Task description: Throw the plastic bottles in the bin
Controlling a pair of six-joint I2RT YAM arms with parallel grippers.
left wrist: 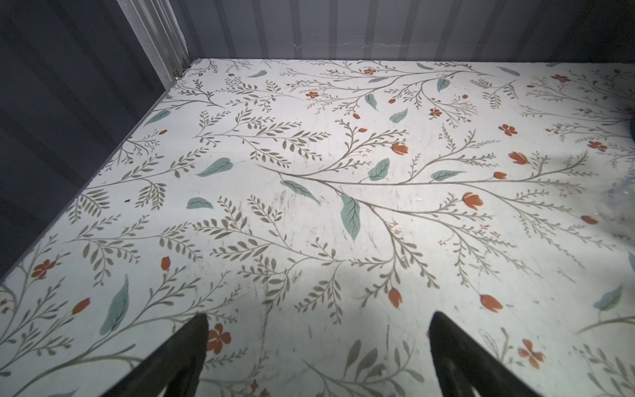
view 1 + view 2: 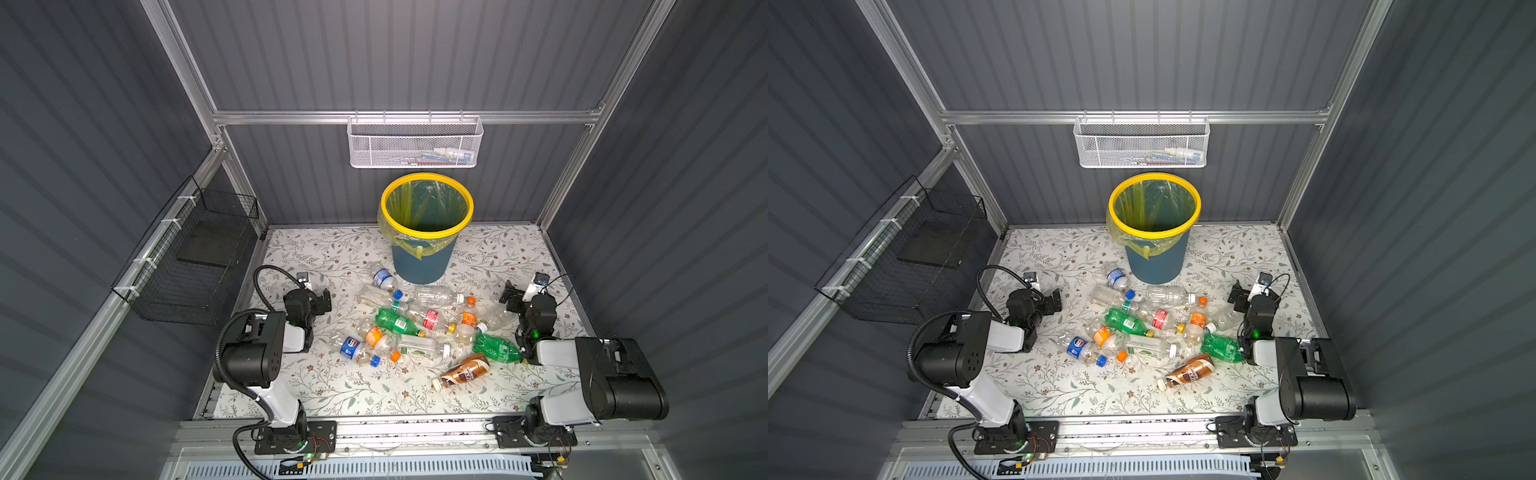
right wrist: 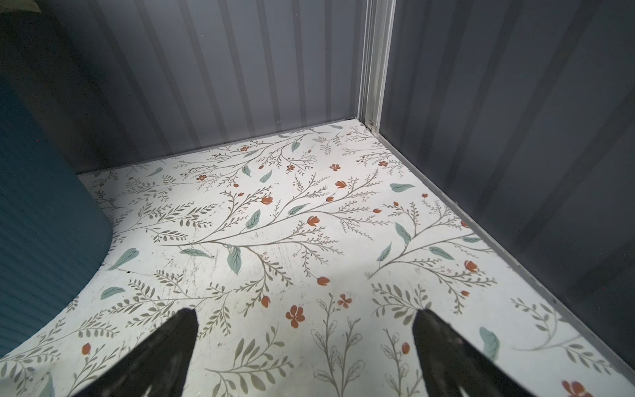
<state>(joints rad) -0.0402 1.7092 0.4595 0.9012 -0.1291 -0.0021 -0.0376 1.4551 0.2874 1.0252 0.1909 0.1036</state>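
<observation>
Where grey ribbed walls [image 2: 415,54] box in the floral bench [image 2: 332,386], plastic bottles [image 2: 395,322] lie heaped mid-bench before the bin [image 2: 419,266]; my left claw [image 1: 318,319] and right claw [image 3: 305,314] hang low either side, both spread apart, empty.

We see 2 arms of 1 build. The black-and-white left arm [image 2: 266,353] has large rounded black motor housings joined by white links, and a thick black ribbed hose [image 2: 222,332] runs along it. The black-and-white right arm [image 2: 602,374] has the same housings and links, but no thick hose. Each stands on a flat black base plate [image 2: 326,430] with screws. A small green light [image 2: 536,333] glows on the right wrist. The left gripper [image 1: 318,315] and the right gripper [image 3: 305,311] have black pointed fingers.
</observation>
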